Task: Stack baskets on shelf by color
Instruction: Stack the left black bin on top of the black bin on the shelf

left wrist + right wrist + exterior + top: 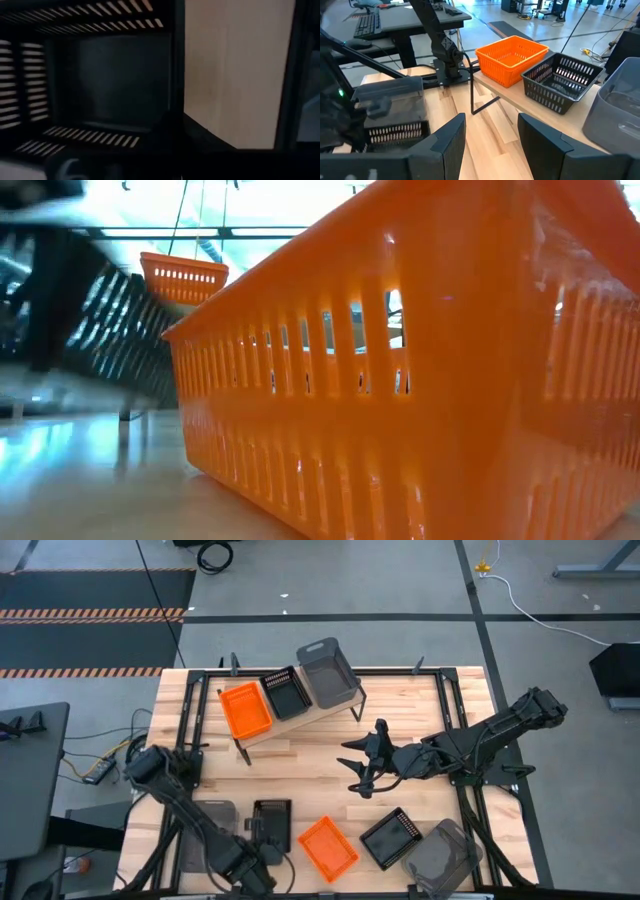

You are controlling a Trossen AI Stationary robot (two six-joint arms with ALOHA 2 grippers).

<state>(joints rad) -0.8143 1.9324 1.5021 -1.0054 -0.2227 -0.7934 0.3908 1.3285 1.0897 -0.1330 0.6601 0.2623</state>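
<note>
- the shelf [300, 720] at the far side of the table already carries one orange basket [245, 708], one black mesh basket [285, 692] and one grey basket [328, 670], side by side
- loose on the table's near side lie a grey basket [208, 823], a black basket [271, 821], an orange basket [328, 847], another black one [393, 837] and another grey one [442, 858]
- the left gripper [262, 852] is clenched at the near rim of the black basket by the left arm; its wrist view looks straight into that basket, so it appears to pinch the wall
- the right gripper [362, 776] hangs released over mid-table, jaws apart, holding nothing
- the baskets look light, thin-walled and stiff but slightly flexible; the mesh sides may bend under a pinch
- the best hold is judged to be a short-side rim, one finger inside and one outside, since smooth plastic could slip and a one-sided lift will tilt
</note>
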